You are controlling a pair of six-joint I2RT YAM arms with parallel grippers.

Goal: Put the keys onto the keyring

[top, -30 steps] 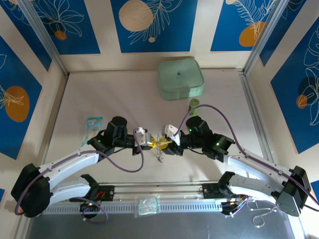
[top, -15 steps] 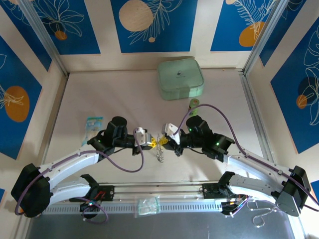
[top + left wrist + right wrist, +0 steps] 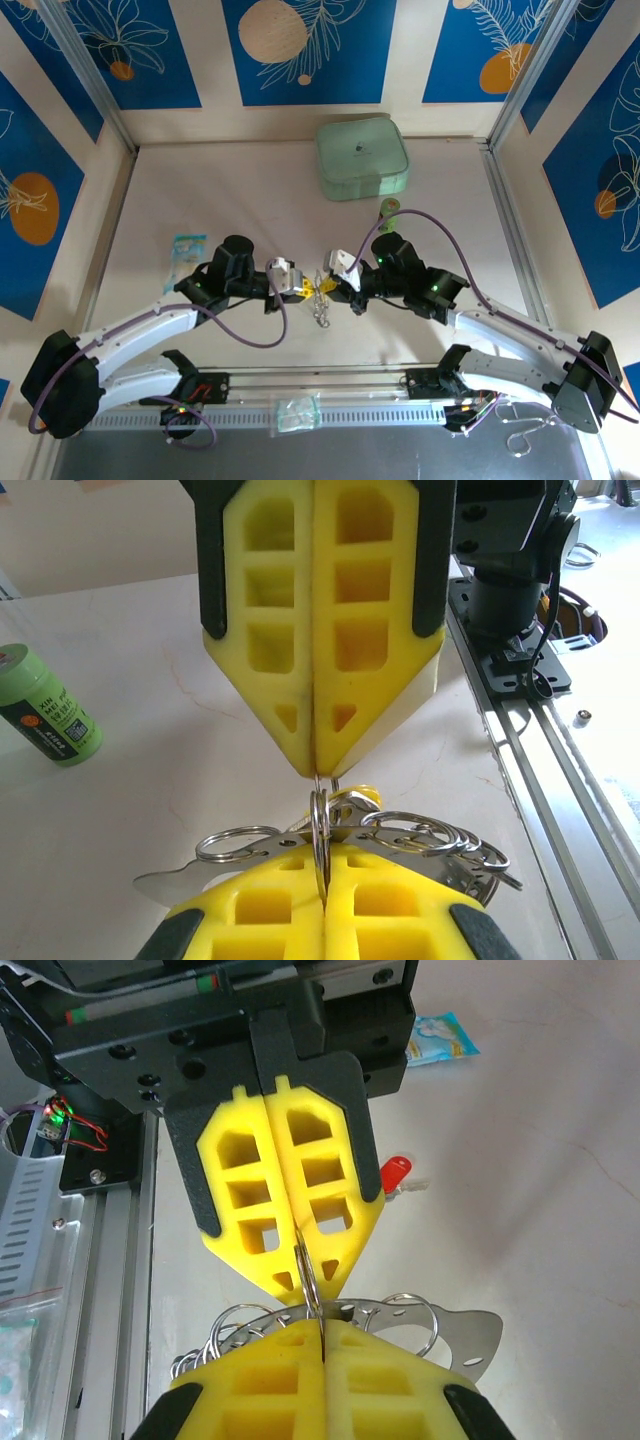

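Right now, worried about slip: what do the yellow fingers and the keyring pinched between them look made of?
Yellow fingers: matte plastic, possibly printed or slightly rubbery, judging by the dull surface and moulded pockets. Keyring: polished metal, going by the thin silvery wire and its bright glints.

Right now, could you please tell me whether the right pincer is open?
No, the right pincer has its yellow pads pressed together on a thin metal ring.
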